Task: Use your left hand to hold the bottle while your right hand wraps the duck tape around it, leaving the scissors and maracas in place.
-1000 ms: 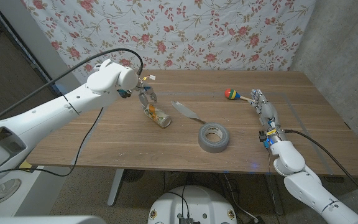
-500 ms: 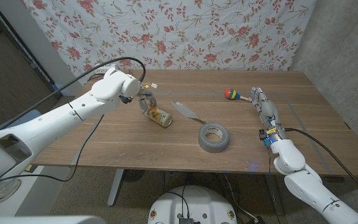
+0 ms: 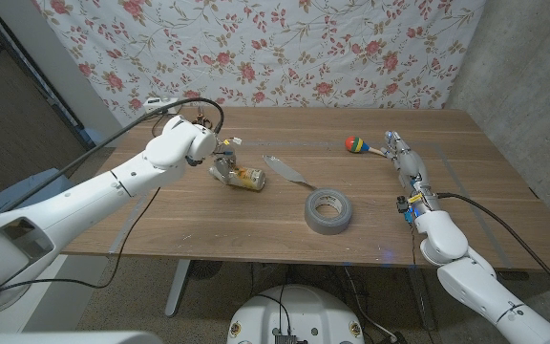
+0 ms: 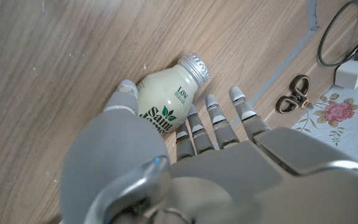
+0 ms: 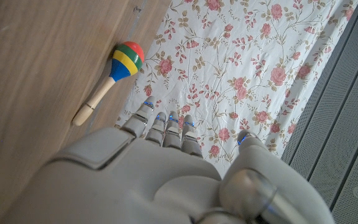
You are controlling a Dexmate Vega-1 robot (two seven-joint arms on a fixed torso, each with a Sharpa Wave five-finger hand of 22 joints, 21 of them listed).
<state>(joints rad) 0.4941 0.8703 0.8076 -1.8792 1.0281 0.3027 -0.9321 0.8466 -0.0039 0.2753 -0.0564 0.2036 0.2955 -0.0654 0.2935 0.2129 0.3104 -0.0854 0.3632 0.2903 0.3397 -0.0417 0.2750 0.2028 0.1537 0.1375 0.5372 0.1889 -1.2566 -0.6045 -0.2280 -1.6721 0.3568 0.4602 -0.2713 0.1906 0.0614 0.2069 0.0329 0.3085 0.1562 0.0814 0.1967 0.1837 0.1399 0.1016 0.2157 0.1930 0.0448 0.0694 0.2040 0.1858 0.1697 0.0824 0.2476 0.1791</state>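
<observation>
Floral cloth (image 3: 285, 48) hung behind the wooden table (image 3: 208, 225). On it, the bottle (image 3: 244, 178) lay on its side toward the left, with the left hand (image 3: 220, 164) closing around it, thumb on one side and fingers (image 4: 216, 121) on the other. A flat silver blade (image 3: 285, 170) sat just right of the bottle, tape (image 3: 328, 210) nearer the front edge. Over on the right, the right hand (image 3: 405, 164) held nothing, fingers straight, close beside the maraca (image 3: 361, 146).
</observation>
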